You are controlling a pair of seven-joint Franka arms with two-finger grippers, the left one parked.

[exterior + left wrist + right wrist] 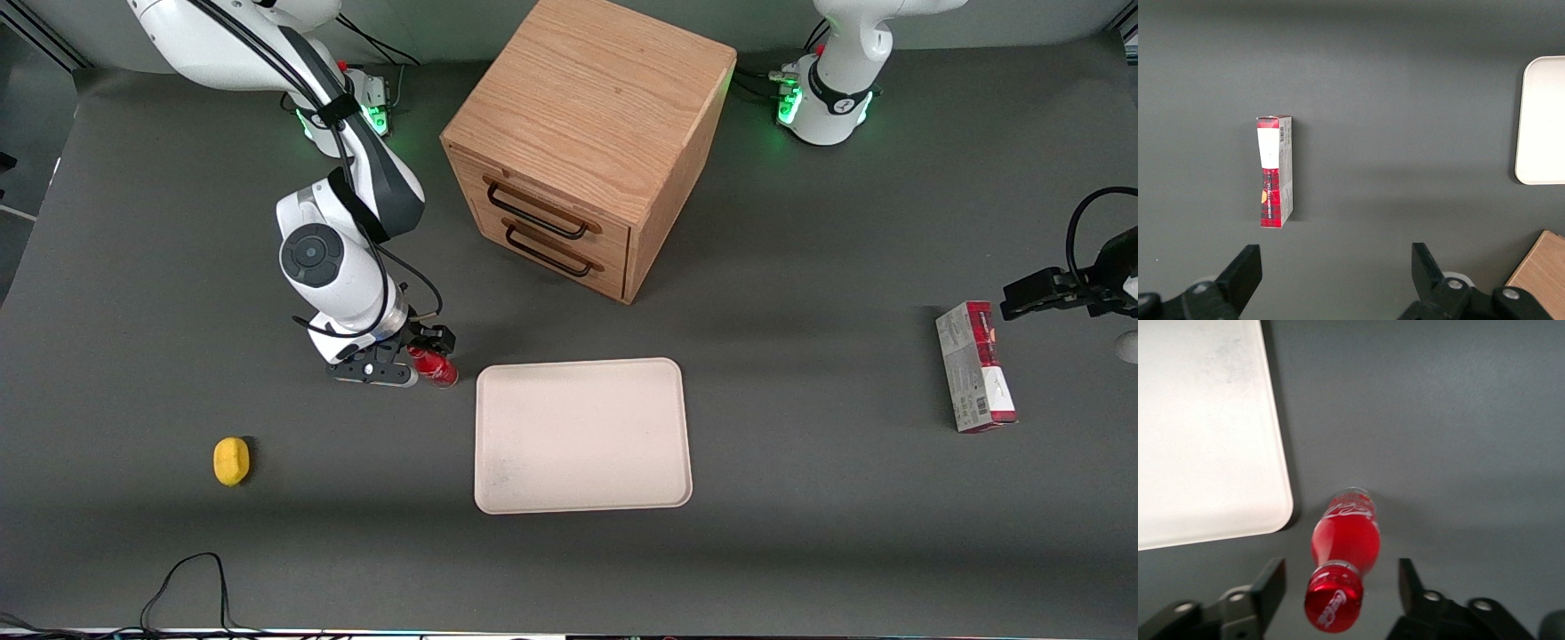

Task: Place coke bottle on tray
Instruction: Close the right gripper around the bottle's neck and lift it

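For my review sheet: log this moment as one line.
phase: pre-grasp | gripper: open, fingers either side of coke bottle, no contact visible | bottle: on table beside tray | tray: holds nothing

White Coca-Cola script is showing on the coke bottle (1341, 547) — on its red cap and across its body — standing between the spread fingers of the gripper (1340, 587). Carton (1275, 171) print is staying unreadable.

Pincer (418, 363) at coke bottle (435, 366) — beside tray (582, 436).
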